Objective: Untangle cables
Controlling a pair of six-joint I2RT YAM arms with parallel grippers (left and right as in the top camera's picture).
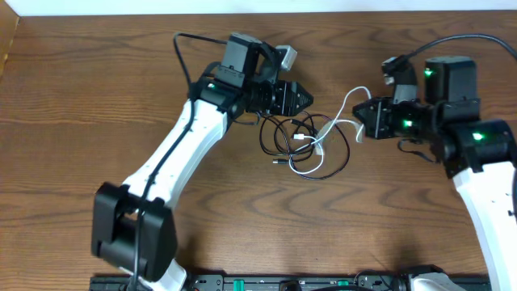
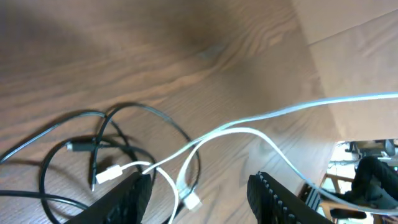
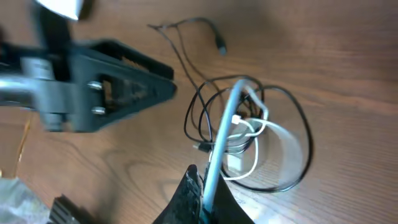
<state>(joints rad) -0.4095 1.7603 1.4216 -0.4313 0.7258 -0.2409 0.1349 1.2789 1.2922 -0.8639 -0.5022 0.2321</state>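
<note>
- Overhead, a wooden desk (image 1: 97, 89) held two white robot arms reaching toward each other across a small tangle of cords at the centre.
- The black cable (image 1: 263, 139) lay in loose overlapping loops on the desk. The white cable (image 1: 349, 99) threaded through them, then arched up and over to the right pincer (image 1: 359, 121).
- The left pincer (image 1: 309, 97) pointed right, just beside the upper left edge of the tangle. From above it looked like a single dark wedge, and its opening could not be judged.
- The left wrist camera settled that: the left pincer (image 2: 200, 180) had its jaws partly open, with nothing gripped between them.
- That view showed the plug ends. A white plug (image 2: 191, 202) lay on the desk (image 2: 155, 56) in the gap between the fingers, and a black plug (image 2: 78, 146) sat inside the loops of the black cable (image 2: 84, 114).
- It also showed the white cable (image 2: 249, 130) lifting off the wood and running in a slack curve to the right.
- The right wrist camera showed the right pincer (image 3: 202, 186) closed tight on the white cable (image 3: 221, 134), which rose out from between its fingers toward the tangle.
- In that view the black cable (image 3: 306, 134) ringed the white one on the desk (image 3: 348, 62), with the left pincer (image 3: 171, 87) near the pile, not touching it.
</note>
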